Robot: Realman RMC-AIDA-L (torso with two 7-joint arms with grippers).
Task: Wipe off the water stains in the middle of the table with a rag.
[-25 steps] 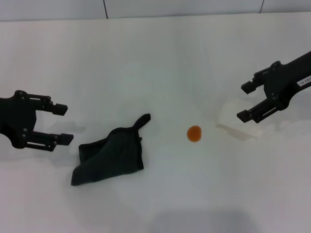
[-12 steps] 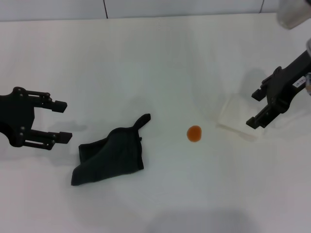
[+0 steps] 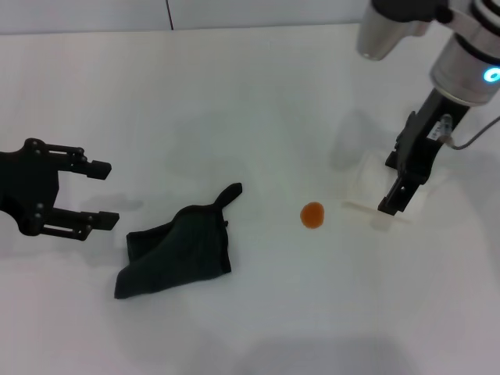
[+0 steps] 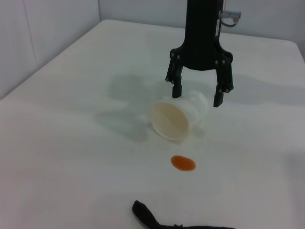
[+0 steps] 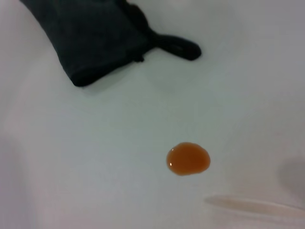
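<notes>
The water stain is a small orange blob on the white table; it also shows in the left wrist view and the right wrist view. The dark rag lies crumpled to its left, its tail pointing toward the stain; the right wrist view shows it too. My left gripper is open and empty, left of the rag and apart from it. My right gripper points down, open, its fingers on either side of a cup lying on its side, right of the stain.
The white translucent cup lies on its side, its mouth facing the stain. The table's far edge meets a grey wall. Bare table lies between the rag and the stain.
My right arm has swung up and turned, from reaching in low from the right to pointing down over the cup. The left gripper, rag and stain have stayed put.
</notes>
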